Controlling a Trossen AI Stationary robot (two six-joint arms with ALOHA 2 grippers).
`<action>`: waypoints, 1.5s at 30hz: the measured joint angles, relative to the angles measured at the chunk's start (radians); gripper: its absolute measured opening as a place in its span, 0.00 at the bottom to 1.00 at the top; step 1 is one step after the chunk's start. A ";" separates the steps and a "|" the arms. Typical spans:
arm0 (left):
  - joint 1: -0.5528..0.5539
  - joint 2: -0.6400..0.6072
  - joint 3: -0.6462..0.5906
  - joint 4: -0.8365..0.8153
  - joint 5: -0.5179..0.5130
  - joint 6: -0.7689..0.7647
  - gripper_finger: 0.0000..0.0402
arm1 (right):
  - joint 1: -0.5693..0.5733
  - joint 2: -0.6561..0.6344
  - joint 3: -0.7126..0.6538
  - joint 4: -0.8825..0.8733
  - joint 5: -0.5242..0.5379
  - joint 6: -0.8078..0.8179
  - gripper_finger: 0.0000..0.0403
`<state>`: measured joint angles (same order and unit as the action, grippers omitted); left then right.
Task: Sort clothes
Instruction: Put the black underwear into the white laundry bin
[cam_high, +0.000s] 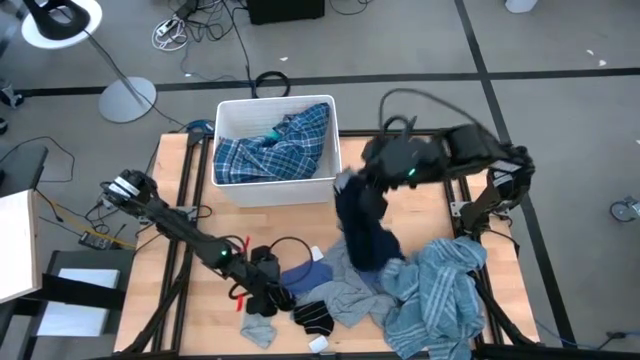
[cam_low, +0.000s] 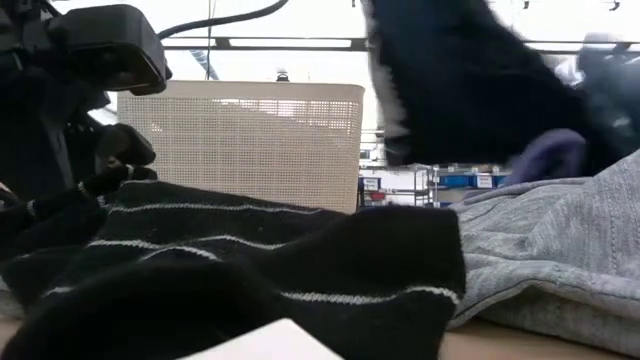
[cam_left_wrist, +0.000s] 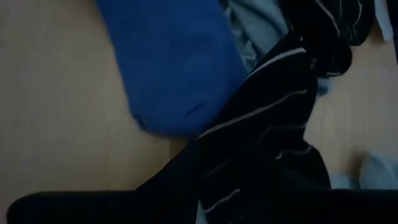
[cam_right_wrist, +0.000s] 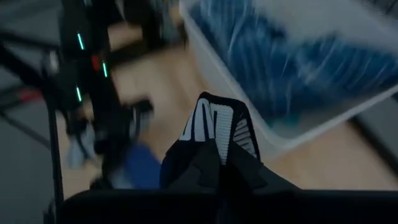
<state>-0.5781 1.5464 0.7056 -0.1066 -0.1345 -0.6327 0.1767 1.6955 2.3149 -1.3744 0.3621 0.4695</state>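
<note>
Right gripper, clenched on the dark navy fabric garment, risks snagging the white plastic bin at 10 o'clock.

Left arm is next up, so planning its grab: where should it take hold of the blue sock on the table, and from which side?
Take the blue sock at its rounded end, which lies flat on bare wood. Come straight down from above: the black striped sock overlaps its other side, and the grey garment crowds it there, so a pinch there would probably catch both. The left gripper is close beside it.
</note>
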 joint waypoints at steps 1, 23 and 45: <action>0.000 0.012 0.002 0.021 0.000 -0.001 0.25 | -0.008 0.000 0.028 0.015 0.011 -0.012 0.01; 0.002 0.102 0.005 0.098 -0.024 -0.086 0.25 | -0.338 0.104 0.041 1.267 -0.201 -0.498 0.01; 0.002 0.104 0.003 0.116 -0.033 -0.087 0.25 | -0.453 0.245 0.008 0.730 -0.251 -0.374 0.01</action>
<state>-0.5762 1.6501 0.7086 0.0096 -0.1673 -0.7193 -0.2759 1.9406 2.3228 -0.6445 0.1108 0.0952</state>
